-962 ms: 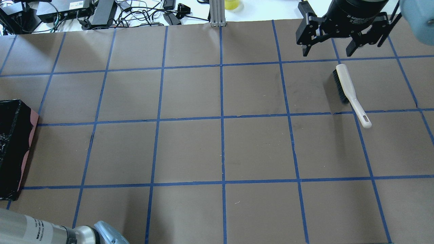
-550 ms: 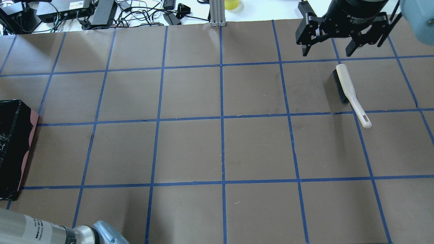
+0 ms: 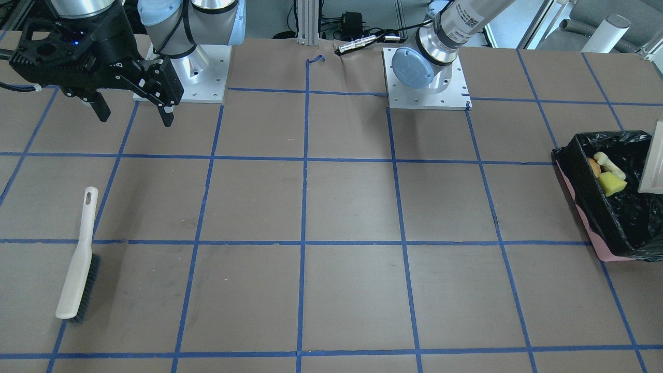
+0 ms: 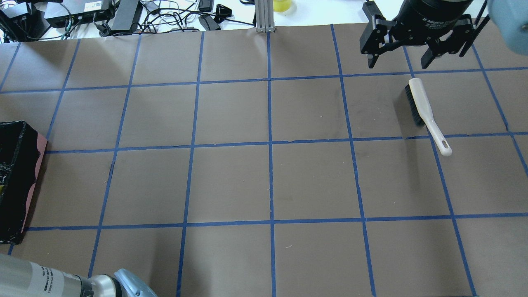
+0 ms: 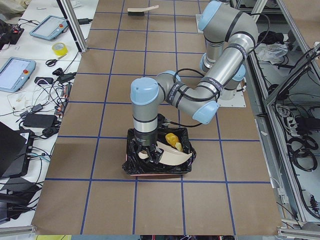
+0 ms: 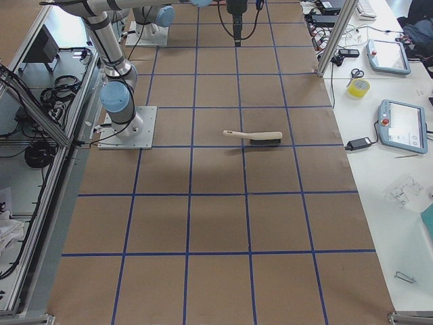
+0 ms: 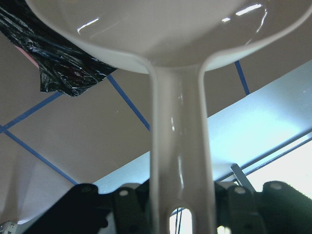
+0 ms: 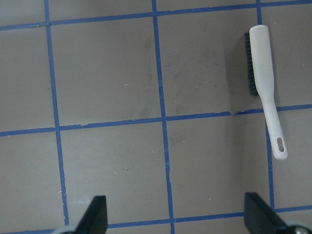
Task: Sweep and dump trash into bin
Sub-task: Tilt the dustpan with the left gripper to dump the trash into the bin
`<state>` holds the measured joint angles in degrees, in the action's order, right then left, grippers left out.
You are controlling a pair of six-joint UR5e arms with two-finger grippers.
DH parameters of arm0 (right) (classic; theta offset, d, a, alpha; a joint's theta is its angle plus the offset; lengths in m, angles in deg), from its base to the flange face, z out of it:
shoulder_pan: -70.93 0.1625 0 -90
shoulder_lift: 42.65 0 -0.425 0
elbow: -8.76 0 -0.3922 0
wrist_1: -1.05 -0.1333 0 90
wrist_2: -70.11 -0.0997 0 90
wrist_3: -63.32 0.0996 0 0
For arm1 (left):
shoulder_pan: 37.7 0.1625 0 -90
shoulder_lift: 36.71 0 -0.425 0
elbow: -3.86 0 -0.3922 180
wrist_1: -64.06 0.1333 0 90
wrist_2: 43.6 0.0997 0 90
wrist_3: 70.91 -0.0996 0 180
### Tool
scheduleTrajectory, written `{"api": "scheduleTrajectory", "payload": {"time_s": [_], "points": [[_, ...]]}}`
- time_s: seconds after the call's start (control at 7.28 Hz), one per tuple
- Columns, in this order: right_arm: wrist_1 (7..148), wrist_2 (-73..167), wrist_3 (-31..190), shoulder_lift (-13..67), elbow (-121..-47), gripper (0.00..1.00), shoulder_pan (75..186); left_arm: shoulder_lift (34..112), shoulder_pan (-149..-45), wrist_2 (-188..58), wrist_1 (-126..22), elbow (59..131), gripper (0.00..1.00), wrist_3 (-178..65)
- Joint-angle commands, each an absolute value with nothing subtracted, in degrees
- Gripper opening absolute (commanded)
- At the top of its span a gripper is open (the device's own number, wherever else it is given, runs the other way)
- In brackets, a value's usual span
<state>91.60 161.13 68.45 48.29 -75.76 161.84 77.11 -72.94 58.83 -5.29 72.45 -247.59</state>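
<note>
Trash (image 3: 611, 184) lies inside the black-lined bin (image 3: 595, 217).

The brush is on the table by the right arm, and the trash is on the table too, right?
The brush is, but the trash is in the bin; the exterior front-facing view shows it.

Legible lettering: one item only. White print on the black housing of the right gripper (image 4: 397, 64), overhead view, reads "2F Adaptive" — the remainder cannot be made out. A white sticker (image 4: 46, 279) on the left arm (image 4: 20, 272) carries lines of small print — too fine to read. A coded label (image 3: 462, 18) on the same arm, front-facing view, is likewise unreadable.
</note>
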Motion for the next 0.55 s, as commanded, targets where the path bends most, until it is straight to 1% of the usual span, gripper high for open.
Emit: {"api": "scheduleTrajectory", "payload": {"time_s": [0.0, 0.27, 0.41], "points": [[91.6, 161.2, 68.4, 48.3, -75.8, 1.0, 161.9, 76.5, -73.2, 54.9, -11.2, 72.4, 0.0, -246.3], [91.6, 161.2, 68.4, 48.3, -75.8, 1.0, 161.9, 75.7, -73.2, 50.1, -21.2, 71.4, 0.0, -242.9], [91.7, 161.2, 68.4, 48.3, -75.8, 1.0, 161.9, 75.6, -74.2, 49.1, -26.2, 69.4, 0.0, -239.0]]}}
